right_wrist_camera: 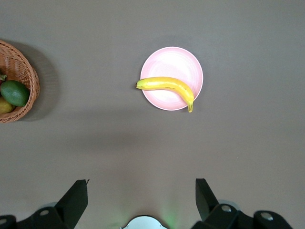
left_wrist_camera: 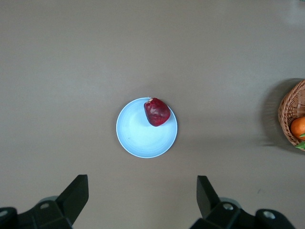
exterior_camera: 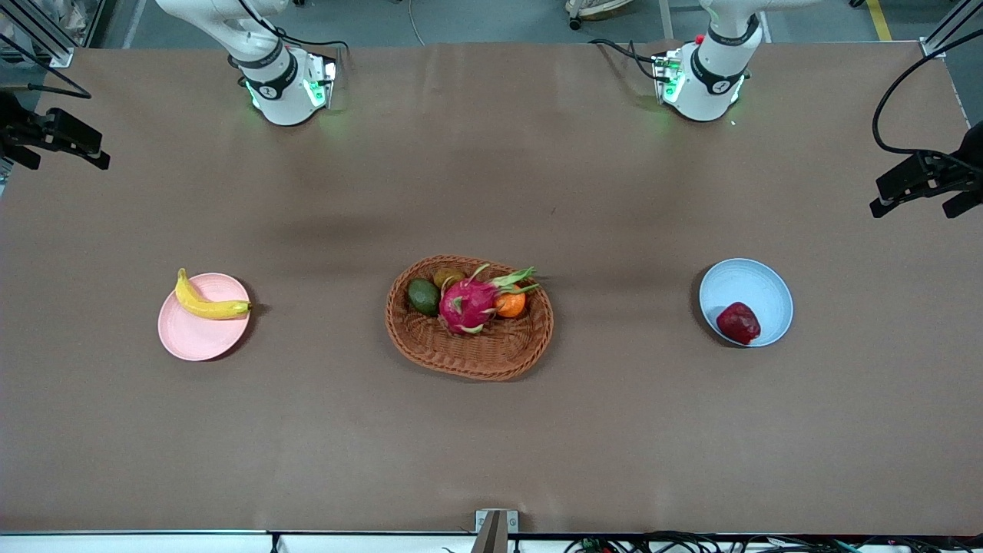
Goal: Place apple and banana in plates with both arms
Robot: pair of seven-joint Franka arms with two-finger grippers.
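Apple (left_wrist_camera: 157,111), firm and smooth, is seen in blue plate (left_wrist_camera: 138,138); banana (right_wrist_camera: 167,86), softer, in pink plate (right_wrist_camera: 174,59); left gripper (left_wrist_camera: 143,200) and right gripper (right_wrist_camera: 142,200) are held spread high over the table.

A robotics lab or test cell, not a home. Two white arm bases (exterior_camera: 284,84) (exterior_camera: 703,81) bolted onto a wide table (exterior_camera: 491,445) covered in plain brown sheet, green status lights glowing at each base. Black grippers held above both ends of the table, aluminium frame posts (exterior_camera: 42,34) at the corners. Loose cables (exterior_camera: 691,544) along the edge nearest the front camera, grey concrete floor (exterior_camera: 476,19) with a yellow marking line (exterior_camera: 879,19) past the bases.
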